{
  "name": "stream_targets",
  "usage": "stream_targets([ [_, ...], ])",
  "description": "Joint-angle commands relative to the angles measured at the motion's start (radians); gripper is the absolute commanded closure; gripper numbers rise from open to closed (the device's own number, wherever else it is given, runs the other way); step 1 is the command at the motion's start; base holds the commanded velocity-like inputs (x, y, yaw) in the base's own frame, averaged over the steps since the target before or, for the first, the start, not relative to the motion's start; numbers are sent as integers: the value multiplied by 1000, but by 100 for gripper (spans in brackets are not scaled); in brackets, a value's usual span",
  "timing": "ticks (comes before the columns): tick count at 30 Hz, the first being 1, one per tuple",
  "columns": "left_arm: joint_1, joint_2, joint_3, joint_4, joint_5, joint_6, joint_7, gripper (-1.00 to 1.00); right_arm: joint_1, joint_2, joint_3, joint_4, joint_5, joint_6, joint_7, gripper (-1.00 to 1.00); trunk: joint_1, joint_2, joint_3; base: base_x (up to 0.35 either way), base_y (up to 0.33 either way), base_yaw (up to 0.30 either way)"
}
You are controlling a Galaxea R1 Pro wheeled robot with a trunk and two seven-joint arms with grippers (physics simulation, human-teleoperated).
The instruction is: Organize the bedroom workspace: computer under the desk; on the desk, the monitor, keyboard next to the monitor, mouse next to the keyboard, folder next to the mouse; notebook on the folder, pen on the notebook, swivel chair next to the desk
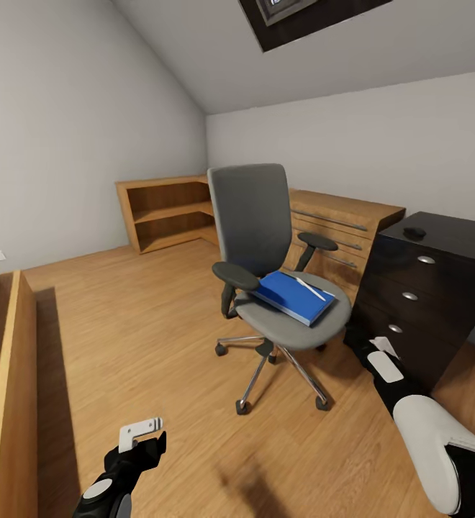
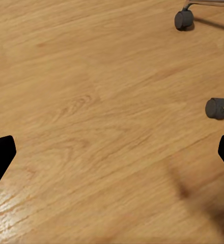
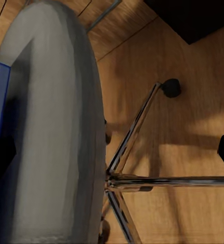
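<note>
Grey swivel chair (image 1: 281, 288) at your 12 o'clock, carrying a blue folder (image 1: 295, 296).
Your left gripper (image 2: 112, 152) and right gripper (image 3: 112, 152) hang released, holding nothing.

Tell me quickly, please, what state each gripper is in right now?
Left gripper: open, holding nothing, over bare floor.
Right gripper: open, holding nothing, beside the swivel chair seat.

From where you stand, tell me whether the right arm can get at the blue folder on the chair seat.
Probably yes. The right gripper hangs low beside the swivel chair, just off the seat's edge, and nothing covers the blue folder from above. The arm would need to lift over the rim first.
</note>
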Motion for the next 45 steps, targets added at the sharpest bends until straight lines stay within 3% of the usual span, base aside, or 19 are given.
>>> stream_targets([
  [1, 0, -1, 1, -1, 3, 5, 3, -100, 0, 1, -3, -3, -7, 7, -4, -100, 0, 0, -1, -4, 0, 0],
  [37, 0, -1, 1, -1, 4, 5, 3, -100, 1, 31, -2, 9, -9, 12, -2, -100, 0, 0, -3, 0, 0, 0],
  [45, 0, -1, 1, -1, 4, 4, 3, -100, 1, 32, -2, 10, -10, 69, -1, -100, 0, 0, -3, 0, 0, 0],
])
